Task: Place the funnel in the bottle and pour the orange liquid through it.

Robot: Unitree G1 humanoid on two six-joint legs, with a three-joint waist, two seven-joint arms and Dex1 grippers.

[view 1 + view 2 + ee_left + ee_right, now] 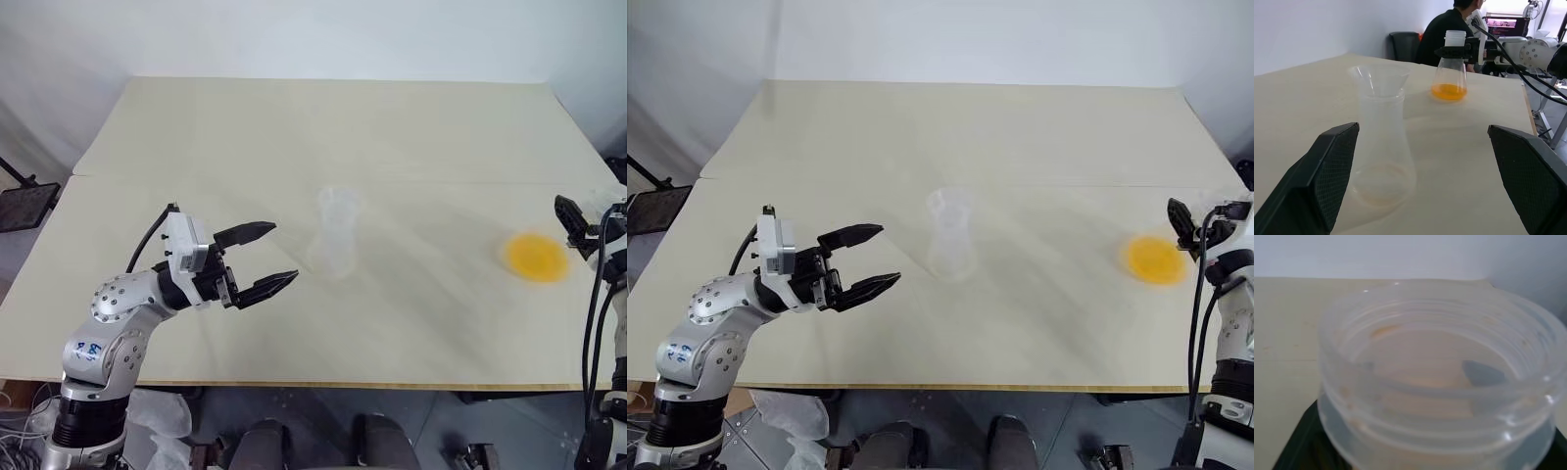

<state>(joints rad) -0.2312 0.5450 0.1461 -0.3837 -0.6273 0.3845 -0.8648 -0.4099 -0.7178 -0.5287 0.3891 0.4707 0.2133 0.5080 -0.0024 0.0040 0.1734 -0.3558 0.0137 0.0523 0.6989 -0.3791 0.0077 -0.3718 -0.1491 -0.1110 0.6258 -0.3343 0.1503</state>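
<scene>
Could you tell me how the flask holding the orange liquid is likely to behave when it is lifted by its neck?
The flask looks like thin clear plastic, so probably light. The orange liquid is a shallow pool that would slosh if tilted. The right hand is at its neck, which may slip.

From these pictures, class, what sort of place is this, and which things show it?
Probably a robotics lab or workshop: a bare pale table, a person seated at a lit screen, and cabled equipment behind.
</scene>
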